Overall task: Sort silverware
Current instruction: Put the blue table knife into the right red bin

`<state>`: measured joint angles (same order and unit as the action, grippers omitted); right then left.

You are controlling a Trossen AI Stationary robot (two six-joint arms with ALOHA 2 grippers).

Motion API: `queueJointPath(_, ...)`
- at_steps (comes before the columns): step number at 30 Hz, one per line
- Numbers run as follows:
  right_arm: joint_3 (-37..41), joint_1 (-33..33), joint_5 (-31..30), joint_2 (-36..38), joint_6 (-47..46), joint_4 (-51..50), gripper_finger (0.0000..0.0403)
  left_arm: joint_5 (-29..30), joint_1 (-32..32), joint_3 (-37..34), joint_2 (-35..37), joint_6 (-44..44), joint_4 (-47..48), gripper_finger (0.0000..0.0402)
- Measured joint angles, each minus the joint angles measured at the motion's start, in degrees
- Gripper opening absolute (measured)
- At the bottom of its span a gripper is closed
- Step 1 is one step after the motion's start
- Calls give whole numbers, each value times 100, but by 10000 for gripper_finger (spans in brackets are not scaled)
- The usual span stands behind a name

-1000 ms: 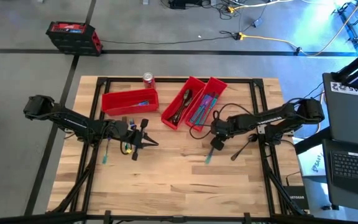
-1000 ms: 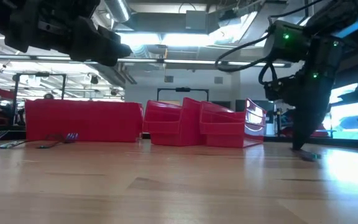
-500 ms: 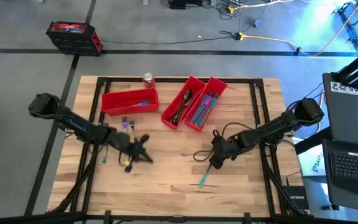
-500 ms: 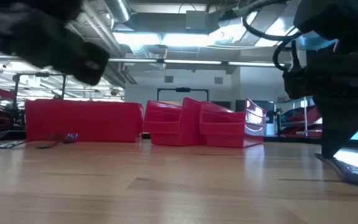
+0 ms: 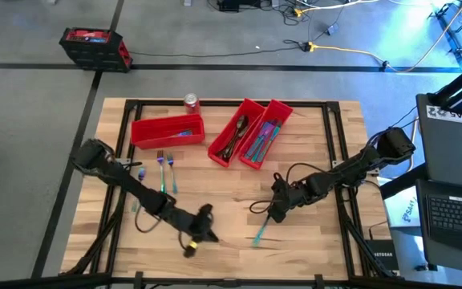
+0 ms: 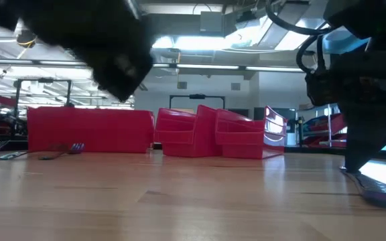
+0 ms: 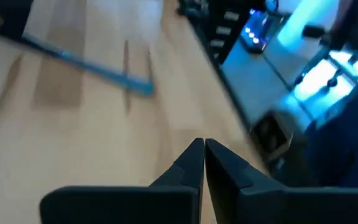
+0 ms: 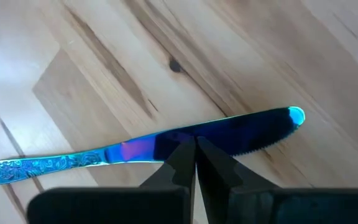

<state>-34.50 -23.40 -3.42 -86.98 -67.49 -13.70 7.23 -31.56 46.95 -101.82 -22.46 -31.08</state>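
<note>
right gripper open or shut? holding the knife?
Shut, holding the knife. Right gripper fingers meet with no gap; the knife is pinched between them.

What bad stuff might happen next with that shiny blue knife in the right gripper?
1. The right gripper holds the knife with its fingers shut, so it may push the flat knife along the wood instead of picking it up.
2. The left gripper, also shut but empty, sits near the table's front, and in the left wrist view the knife is close. The two arms might bump.
</note>
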Motion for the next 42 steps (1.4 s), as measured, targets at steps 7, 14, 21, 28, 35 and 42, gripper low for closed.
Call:
queueJointPath(7,0,11,-41,-2,174,3,0,696,296,794,-535,399,724,0)
queueJointPath(14,2,9,-116,-2,76,18,0,706,685,816,-545,458,329,0)
queueJointPath(21,4,-308,-595,-7,-732,40,0,1297,149,2166,-695,380,348,0)
queueJointPath(28,11,-404,-774,-13,-859,57,0,2695,-354,3640,-1780,1420,1137,0)
queueJointPath(35,15,-400,-756,-2,-400,171,0,4914,-460,4191,-2688,-728,1625,0)
queueJointPath(42,20,-396,-760,-7,62,302,0,4345,-465,4544,-3083,-1117,1574,0)
